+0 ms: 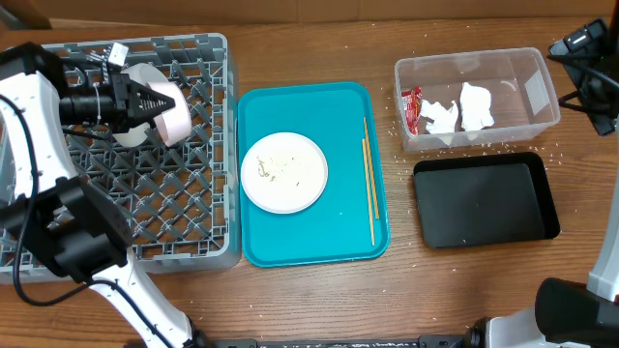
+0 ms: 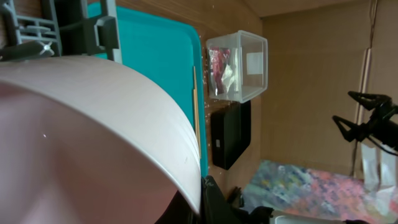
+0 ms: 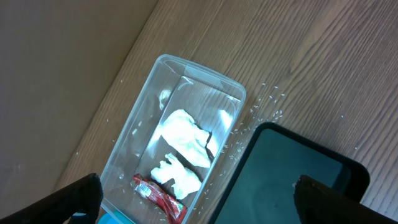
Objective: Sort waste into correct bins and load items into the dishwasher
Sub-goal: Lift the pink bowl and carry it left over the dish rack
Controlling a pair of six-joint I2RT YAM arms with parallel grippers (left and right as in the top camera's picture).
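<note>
My left gripper (image 1: 155,100) is shut on the rim of a white bowl (image 1: 172,114) and holds it tilted on its side over the grey dish rack (image 1: 193,232). The bowl fills the lower left of the left wrist view (image 2: 93,137). Another white piece of crockery (image 1: 131,135) shows partly under the gripper. The round plate (image 1: 283,171) with food specks and the chopsticks (image 1: 368,179) lie on the teal tray (image 1: 309,242). The clear tub (image 1: 542,97) holds napkins (image 1: 476,106) and the red wrapper (image 1: 412,108). My right gripper (image 3: 202,199) is open and empty above the tub (image 3: 143,118).
The black tray (image 1: 484,203) lies in front of the clear tub, with nothing visible in it. Rice grains (image 1: 542,150) are scattered on the wood around both bins. The teal tray stands between the rack and the bins.
</note>
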